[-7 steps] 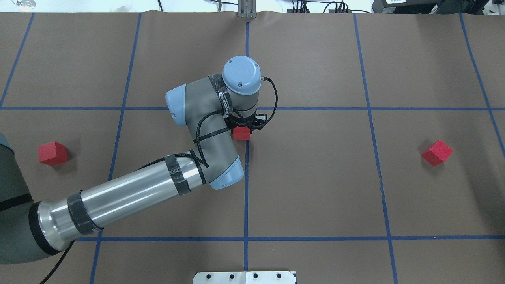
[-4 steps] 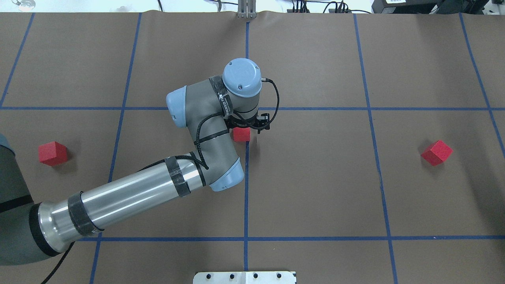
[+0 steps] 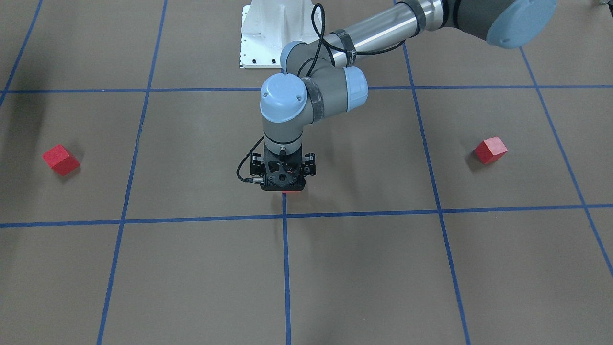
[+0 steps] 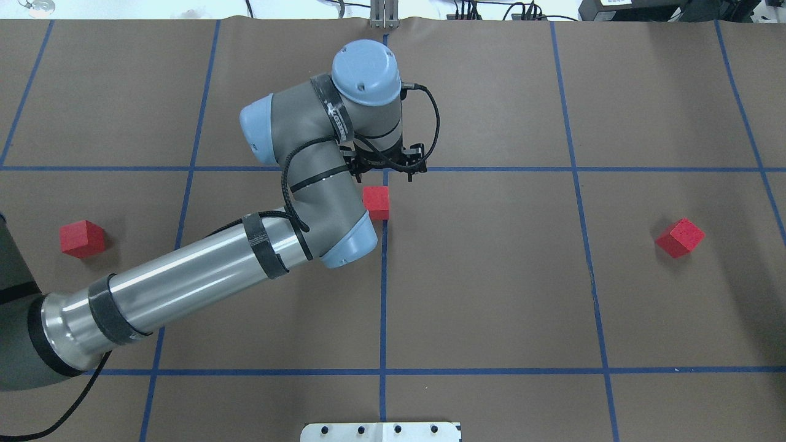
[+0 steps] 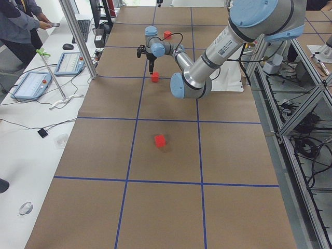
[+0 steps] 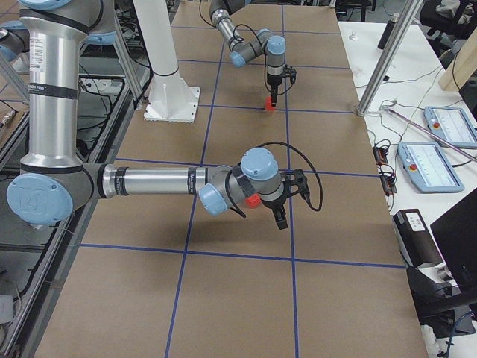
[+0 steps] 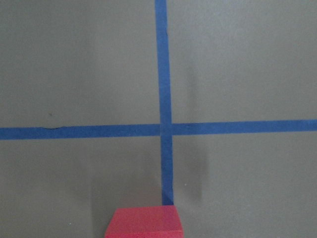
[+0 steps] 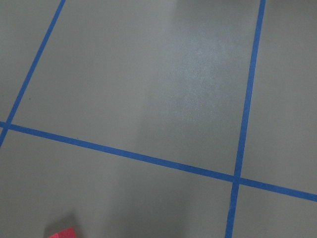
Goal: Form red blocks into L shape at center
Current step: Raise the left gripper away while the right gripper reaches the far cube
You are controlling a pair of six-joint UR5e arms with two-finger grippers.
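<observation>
One red block (image 4: 376,202) rests on the brown floor just left of the middle blue tape line (image 4: 383,276), at the center (image 4: 402,212). My left gripper (image 4: 384,175) hangs raised above it, open and holding nothing; the left wrist view catches this block (image 7: 144,222) at its bottom edge. A second red block (image 4: 81,238) lies far left and a third (image 4: 679,237) far right, turned diagonally. My right gripper (image 6: 287,212) shows only in the exterior right view, open and holding nothing; a red block corner (image 8: 62,233) shows in its wrist view.
The white base plate (image 4: 381,431) sits at the near edge on the middle line. The left forearm (image 4: 184,288) crosses the left half of the floor. Beside the table stand a metal post (image 5: 78,36), tablets (image 5: 31,85) and a person (image 5: 18,26).
The left gripper, low around the centre block before, has let go and risen. The block stays on the floor beside the middle line. The other two blocks have not moved.
</observation>
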